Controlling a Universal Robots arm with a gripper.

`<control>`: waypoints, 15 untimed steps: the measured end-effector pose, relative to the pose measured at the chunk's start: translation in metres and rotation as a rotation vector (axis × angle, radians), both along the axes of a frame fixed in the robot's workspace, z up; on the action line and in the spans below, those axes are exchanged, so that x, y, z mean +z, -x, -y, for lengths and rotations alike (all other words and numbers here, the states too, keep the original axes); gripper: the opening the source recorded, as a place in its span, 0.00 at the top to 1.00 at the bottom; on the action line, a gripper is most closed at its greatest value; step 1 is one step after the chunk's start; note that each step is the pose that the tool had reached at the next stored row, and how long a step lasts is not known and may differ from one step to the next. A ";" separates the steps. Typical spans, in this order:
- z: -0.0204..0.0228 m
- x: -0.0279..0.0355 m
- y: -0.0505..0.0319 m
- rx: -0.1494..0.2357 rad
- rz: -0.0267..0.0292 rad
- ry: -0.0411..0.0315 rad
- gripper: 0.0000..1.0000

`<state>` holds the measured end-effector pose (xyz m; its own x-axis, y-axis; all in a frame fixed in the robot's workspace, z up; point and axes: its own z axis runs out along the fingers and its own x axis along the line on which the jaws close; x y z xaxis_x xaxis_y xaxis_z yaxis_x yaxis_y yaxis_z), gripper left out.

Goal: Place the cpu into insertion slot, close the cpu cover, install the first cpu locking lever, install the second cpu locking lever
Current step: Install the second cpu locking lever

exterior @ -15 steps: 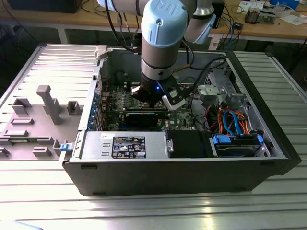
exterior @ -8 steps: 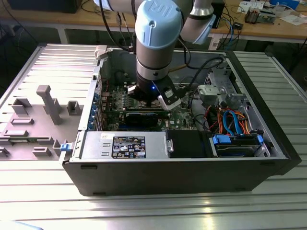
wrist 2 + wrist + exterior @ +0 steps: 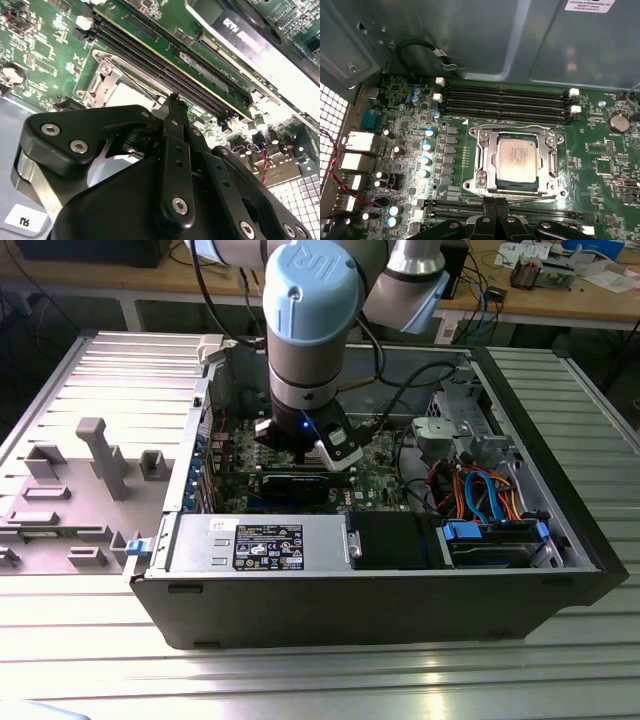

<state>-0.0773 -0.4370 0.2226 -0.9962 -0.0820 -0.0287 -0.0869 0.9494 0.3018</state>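
Even overhead light fills the exterior view, streaking glare along the ribbed metal table (image 3: pixel 330 680) toward six o'clock, while the second wrist view blows out white on the black card (image 3: pixel 260 55) at two o'clock and blurs the near gripper (image 3: pixel 172 150), and the circuit board (image 3: pixel 600 165) stays sharp.

A ribbed metal table (image 3: pixel 330 680) of pale grey slats spans the foreground and catches bright reflections of overhead light. On the exterior view's left a grey moulded fixture tray (image 3: pixel 70 500) with upright blocks lies on it. Behind, a wooden workbench (image 3: pixel 560 295) runs along the back, cluttered with cables, papers and small devices, with dark shadow beneath it.
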 end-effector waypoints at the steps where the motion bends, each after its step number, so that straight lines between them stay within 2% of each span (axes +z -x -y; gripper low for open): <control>1: -0.0012 -0.0008 0.0006 0.000 0.0000 0.0032 0.89; 3: -0.0060 -0.0021 0.0021 0.000 0.0000 0.0144 0.89; 4: -0.0072 -0.0026 0.0032 0.000 0.0001 0.0157 0.89; 6: -0.0092 -0.0041 0.0073 0.000 0.0001 0.0164 0.89; 15: -0.0092 -0.0128 0.0168 0.000 0.0001 0.0165 0.89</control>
<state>-0.0941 -0.4279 0.2097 -0.9962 -0.0825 -0.0274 -0.0869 0.9543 0.2861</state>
